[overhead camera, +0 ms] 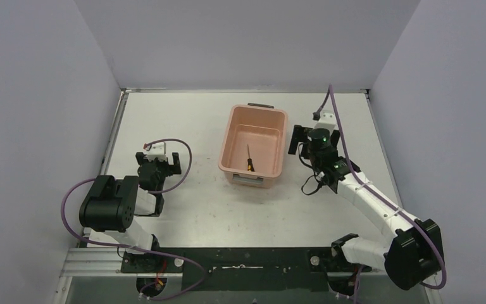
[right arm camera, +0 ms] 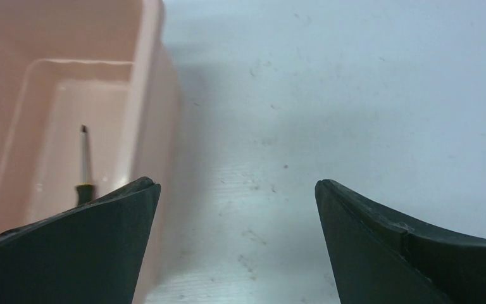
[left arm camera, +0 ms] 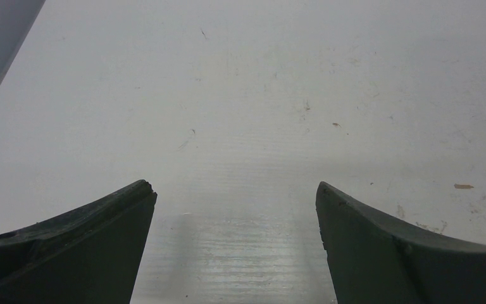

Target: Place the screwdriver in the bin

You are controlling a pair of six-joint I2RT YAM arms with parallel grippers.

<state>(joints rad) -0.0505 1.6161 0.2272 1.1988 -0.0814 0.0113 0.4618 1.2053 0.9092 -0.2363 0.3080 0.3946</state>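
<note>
The salmon-pink bin (overhead camera: 277, 114) stands in the middle of the table with dark grey handles at its short ends. The small screwdriver (overhead camera: 249, 158) lies on the bin's floor, its yellow and black handle toward the near end. In the right wrist view the bin's wall (right arm camera: 149, 76) is at the left and the screwdriver (right arm camera: 85, 163) shows inside it. My right gripper (overhead camera: 315, 135) (right arm camera: 237, 190) is open and empty, just right of the bin over bare table. My left gripper (overhead camera: 158, 163) (left arm camera: 235, 193) is open and empty, well left of the bin.
The white table (overhead camera: 183, 120) is scuffed. Grey walls enclose it at the left, back and right. Purple cables loop off both arms. A black base rail (overhead camera: 240, 259) runs along the near edge.
</note>
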